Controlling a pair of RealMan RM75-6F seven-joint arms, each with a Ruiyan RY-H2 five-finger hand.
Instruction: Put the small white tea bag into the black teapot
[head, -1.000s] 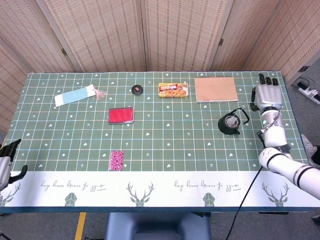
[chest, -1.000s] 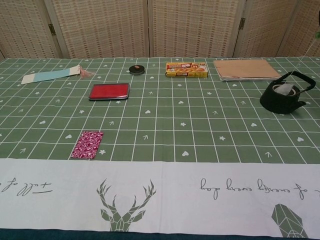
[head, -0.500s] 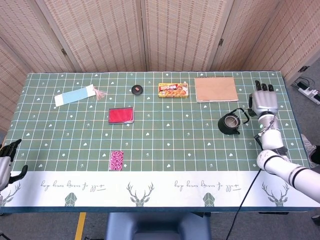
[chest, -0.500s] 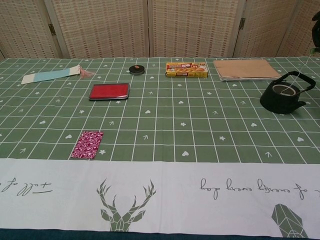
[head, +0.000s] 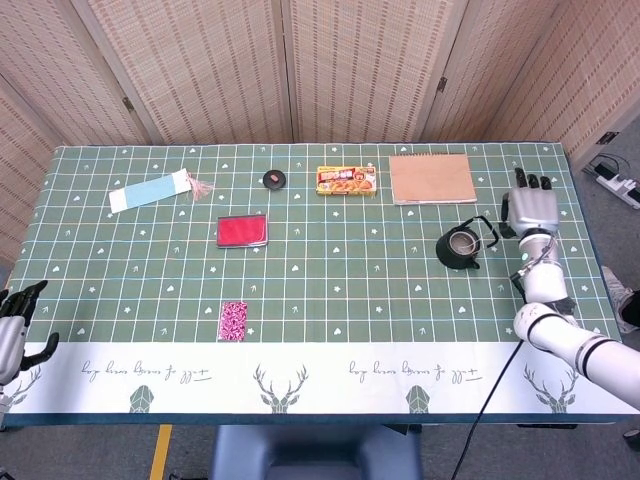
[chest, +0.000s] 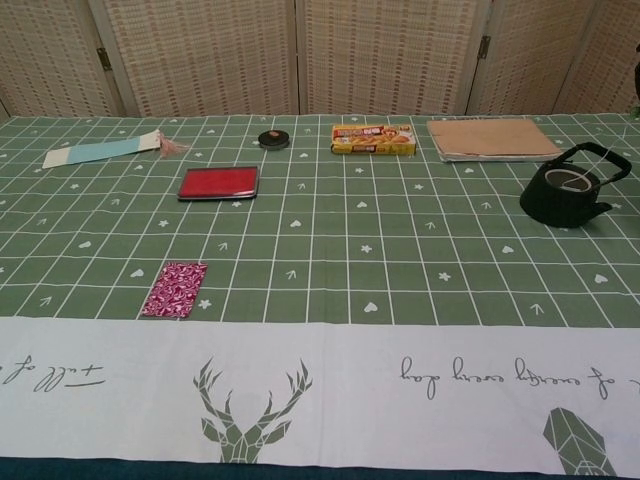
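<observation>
The black teapot (head: 461, 246) stands upright on the right side of the green checked tablecloth (head: 330, 270), its handle tipped to the right. Something pale shows inside its mouth (chest: 571, 180), low in the pot; I cannot make out the small white tea bag's shape. My right hand (head: 533, 209) is raised just right of the teapot, fingers spread upward, holding nothing and clear of the handle. My left hand (head: 14, 326) hangs at the table's near left corner, fingers apart and empty. The chest view shows the teapot (chest: 567, 195) at the far right.
Along the back lie a blue bookmark with a tassel (head: 150, 191), a small black round lid (head: 274, 179), a yellow snack box (head: 346, 181) and a brown notebook (head: 432, 179). A red case (head: 242, 230) and a pink patterned packet (head: 233, 320) lie left of centre.
The white bag that stood up in the teapot's mouth a second ago has sunk inside. My right hand has come down a little. My left hand stayed almost still.
</observation>
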